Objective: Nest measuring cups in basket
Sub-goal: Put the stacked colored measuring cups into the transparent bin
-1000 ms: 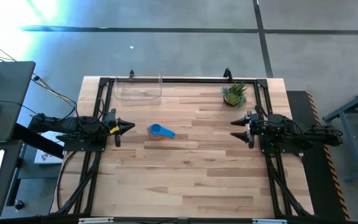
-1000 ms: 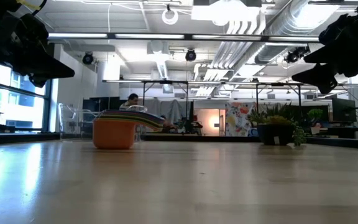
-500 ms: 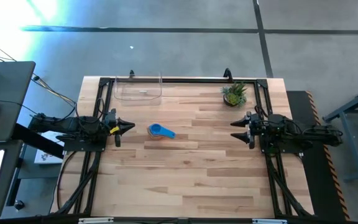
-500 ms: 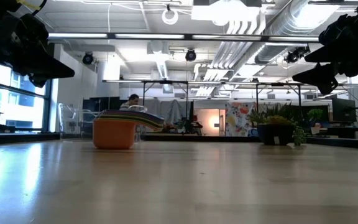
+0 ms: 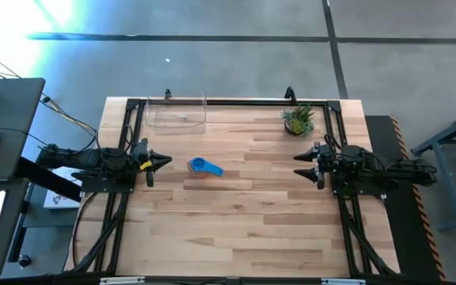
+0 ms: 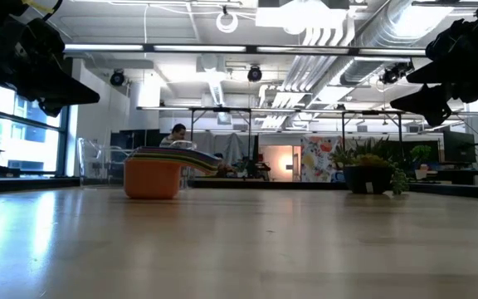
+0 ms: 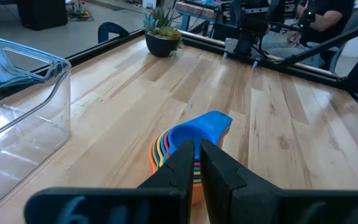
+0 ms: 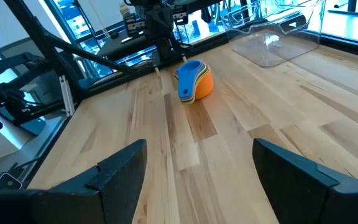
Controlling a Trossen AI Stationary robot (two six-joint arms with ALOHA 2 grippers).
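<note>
The scene is brightly lit. In the high view, strong bluish glare is seen on the floor [image 5: 46, 24] at the top left. In the low view, ceiling lights [image 6: 222, 50] are overexposed, the arms appear as dark silhouettes, and a soft sheen is reflected on the surface [image 6: 239, 249].

No legible text, labels, brand marks, numbers or signs anywhere in these views; room backdrop too distant and small to read.

Blue-topped, orange-bottomed stack of measuring cups [image 5: 205, 167], clear basket [image 5: 176, 112], green plant [image 5: 299, 119], pale striped wooden table [image 5: 244, 214]
</note>
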